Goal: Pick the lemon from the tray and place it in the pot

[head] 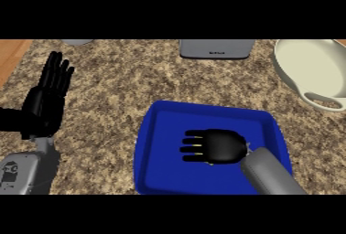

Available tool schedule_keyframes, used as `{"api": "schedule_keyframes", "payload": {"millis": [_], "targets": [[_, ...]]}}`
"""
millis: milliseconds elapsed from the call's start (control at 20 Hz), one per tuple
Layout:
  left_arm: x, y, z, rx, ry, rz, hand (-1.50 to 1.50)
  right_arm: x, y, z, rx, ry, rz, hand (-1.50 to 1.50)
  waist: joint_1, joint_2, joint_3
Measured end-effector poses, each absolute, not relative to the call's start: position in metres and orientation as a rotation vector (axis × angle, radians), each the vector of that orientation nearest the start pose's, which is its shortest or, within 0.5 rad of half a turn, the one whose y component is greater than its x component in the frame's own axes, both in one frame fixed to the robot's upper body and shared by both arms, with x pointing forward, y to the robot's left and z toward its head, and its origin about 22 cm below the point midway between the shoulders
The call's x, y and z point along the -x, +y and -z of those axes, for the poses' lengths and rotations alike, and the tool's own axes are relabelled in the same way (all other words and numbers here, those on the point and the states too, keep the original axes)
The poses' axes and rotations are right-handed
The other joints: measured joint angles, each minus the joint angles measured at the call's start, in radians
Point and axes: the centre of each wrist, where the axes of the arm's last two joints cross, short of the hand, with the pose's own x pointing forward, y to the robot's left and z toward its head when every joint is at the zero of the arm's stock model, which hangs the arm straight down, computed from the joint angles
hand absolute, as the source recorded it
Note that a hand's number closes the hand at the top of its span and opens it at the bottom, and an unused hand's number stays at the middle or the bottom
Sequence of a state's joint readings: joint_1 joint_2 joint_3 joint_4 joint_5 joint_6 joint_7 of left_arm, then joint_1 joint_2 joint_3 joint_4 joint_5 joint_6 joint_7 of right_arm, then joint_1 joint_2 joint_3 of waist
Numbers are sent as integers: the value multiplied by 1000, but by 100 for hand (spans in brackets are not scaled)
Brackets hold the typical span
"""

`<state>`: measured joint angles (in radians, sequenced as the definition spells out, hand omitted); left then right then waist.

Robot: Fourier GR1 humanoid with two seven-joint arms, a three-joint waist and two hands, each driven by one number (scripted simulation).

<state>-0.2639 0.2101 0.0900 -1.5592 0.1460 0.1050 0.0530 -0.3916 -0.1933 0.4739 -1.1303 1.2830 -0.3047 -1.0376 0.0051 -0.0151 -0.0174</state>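
Note:
A blue tray (162, 137) lies on the speckled counter at the lower middle. My right hand (216, 146) is inside the tray with its fingers stretched out over the lemon. Only thin yellow slivers of the lemon (197, 146) show between the fingers. A cream pot (297, 80) with a side handle stands at the upper right, beyond the tray's far right corner. My left hand (47, 96) rests open at the left edge, fingers pointing up, well away from the tray.
A grey box-like appliance (216, 49) sits at the counter's back edge, above the tray. Part of a pale round object (78, 42) shows at the top left. A wooden strip (12, 57) borders the counter at the far left.

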Motion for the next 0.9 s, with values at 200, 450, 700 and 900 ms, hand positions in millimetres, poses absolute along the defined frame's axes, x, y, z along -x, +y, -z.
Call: {"api": "schedule_keyframes", "payload": {"millis": [200, 450, 700, 900], "targets": [[-302, 269, -79, -105, -1763, -43, 0, -298, -146, 25, -140, 2114, 2134, 150, -1, -2, -3], [-304, 268, -80, -101, -1762, -45, 0, -291, -149, 31, -160, 2086, 2101, 150, -4, -7, -10], [-306, 267, -86, -102, -1765, -48, 0, -288, -158, 28, -233, 2134, 2039, 150, -11, -3, -9], [-302, 269, -84, -104, -1757, -51, 0, -296, -164, 24, -426, 2319, 2145, 150, -15, -1, -9]]}}
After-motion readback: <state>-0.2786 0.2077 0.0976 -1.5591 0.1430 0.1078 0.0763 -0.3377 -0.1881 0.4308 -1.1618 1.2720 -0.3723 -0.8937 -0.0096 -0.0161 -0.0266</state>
